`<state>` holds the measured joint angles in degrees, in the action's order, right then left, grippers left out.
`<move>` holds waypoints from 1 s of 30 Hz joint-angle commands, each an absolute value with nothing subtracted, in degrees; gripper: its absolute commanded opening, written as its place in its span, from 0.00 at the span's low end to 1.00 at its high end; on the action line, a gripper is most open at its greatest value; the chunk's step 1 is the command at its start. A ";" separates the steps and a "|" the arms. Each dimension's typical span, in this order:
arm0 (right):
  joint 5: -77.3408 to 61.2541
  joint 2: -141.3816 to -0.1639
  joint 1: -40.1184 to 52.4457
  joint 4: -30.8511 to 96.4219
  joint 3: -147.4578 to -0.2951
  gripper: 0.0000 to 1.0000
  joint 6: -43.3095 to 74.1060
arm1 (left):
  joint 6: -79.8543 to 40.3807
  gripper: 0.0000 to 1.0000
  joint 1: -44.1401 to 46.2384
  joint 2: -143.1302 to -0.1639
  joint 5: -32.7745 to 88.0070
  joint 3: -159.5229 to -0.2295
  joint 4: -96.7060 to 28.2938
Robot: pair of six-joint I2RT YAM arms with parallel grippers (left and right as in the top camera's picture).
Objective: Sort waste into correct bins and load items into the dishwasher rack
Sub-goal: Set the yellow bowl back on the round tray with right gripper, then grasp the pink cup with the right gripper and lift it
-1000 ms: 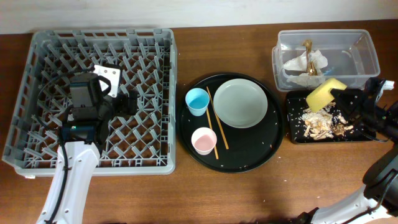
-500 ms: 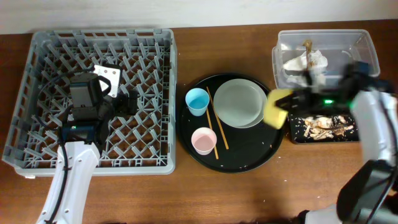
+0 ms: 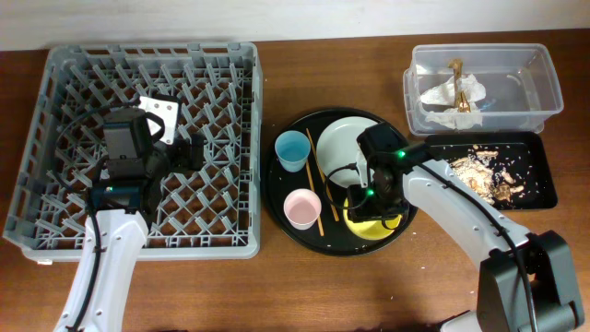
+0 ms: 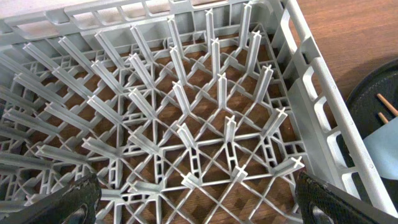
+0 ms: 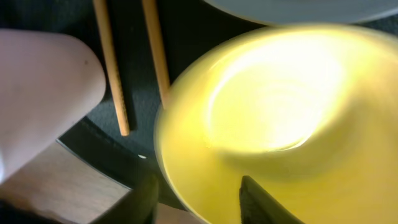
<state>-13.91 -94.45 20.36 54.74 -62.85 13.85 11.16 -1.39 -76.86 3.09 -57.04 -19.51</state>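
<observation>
Three views, taken in turn.

Overhead: the yellow bowl (image 3: 373, 224) has moved since a second ago. Then it hung tilted over the shallow black tray (image 3: 535, 189); now it sits at the lower right of the round black tray (image 3: 277, 189), just below the plate (image 3: 346, 148). My right arm (image 3: 433, 189) reaches left across the bench, bent over the bowl. The blue cup (image 3: 292, 150), pink cup (image 3: 301, 208) and chopsticks (image 3: 321, 184) have not shifted. The food scraps (image 3: 489, 175) lie in the shallow tray and the napkin (image 3: 452, 92) in the clear tub (image 3: 544, 88). My left arm (image 3: 124, 152) is unmoved over the rack (image 3: 147, 242).

Left wrist: only bare rack pegs (image 4: 199, 124) below. The left jaws are spread wide and hold nothing.

Right wrist: this view alone shows the grip. The right jaws are partly closed across the bowl's (image 5: 280, 112) rim, one finger inside and one outside.
</observation>
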 commanded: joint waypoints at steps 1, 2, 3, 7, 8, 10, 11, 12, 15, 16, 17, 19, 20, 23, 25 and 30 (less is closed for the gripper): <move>-13.80 -94.21 20.56 54.78 -63.46 0.52 14.44 | 11.88 1.00 -1.56 -77.19 3.86 -58.02 -19.42; -13.93 -94.19 20.32 56.01 -66.50 0.53 14.35 | 11.88 1.00 -1.56 -77.19 3.86 -58.02 -19.42; -14.33 -94.19 20.18 57.95 -71.40 0.54 13.78 | 11.88 1.00 -1.56 -77.19 3.86 -58.02 -19.40; -16.38 -94.26 20.43 59.24 -80.88 0.54 13.82 | 11.88 1.00 -1.56 -77.19 3.88 -58.02 -19.40; -16.69 -94.67 21.12 58.87 -80.58 0.54 13.82 | 11.88 1.00 -1.56 -77.19 3.86 -58.02 -19.40; -16.69 -97.69 24.49 57.76 -80.53 0.54 14.04 | 11.55 1.00 -1.50 -77.19 5.91 -58.02 -19.44; -16.64 -99.35 26.22 57.25 -80.53 0.54 14.74 | 11.25 1.00 -1.52 -77.19 8.19 -58.02 -21.89; -16.40 -100.42 27.18 56.84 -80.53 0.54 15.73 | 11.25 1.00 -1.52 -77.19 8.19 -58.02 -23.35; -15.84 -103.35 28.60 56.71 -80.51 0.52 17.08 | 11.25 1.00 -1.52 -77.25 18.46 -58.02 -21.37; -15.84 -104.09 28.60 56.62 -80.51 0.46 17.08 | 11.22 1.00 -1.52 -77.23 22.41 -58.02 -21.28; -15.86 -104.60 28.60 56.69 -80.51 0.41 17.32 | 11.22 1.00 -1.52 -77.23 25.76 -58.02 -20.78; -16.25 -105.80 29.39 56.93 -80.47 0.35 17.47 | 9.10 1.00 -1.52 -77.23 32.45 -58.02 -18.65; -16.23 -105.82 29.91 56.90 -80.47 0.35 17.47 | 6.04 1.00 -1.54 -77.23 32.38 -58.02 -17.61; -15.11 -106.72 31.83 56.69 -80.36 0.31 17.50 | -4.23 1.00 -1.56 -77.23 32.53 -58.02 -14.46; -14.74 -108.03 31.90 56.75 -80.31 0.09 17.47 | -4.93 1.00 -1.56 -77.23 37.47 -58.02 -12.16; -17.37 -106.13 30.41 56.77 -81.49 0.04 17.43 | -6.59 1.00 -1.56 -77.23 40.91 -58.02 -10.48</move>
<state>-15.11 -107.83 31.42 56.71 -80.16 17.67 -4.16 -1.43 -77.06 37.39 -57.23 -10.98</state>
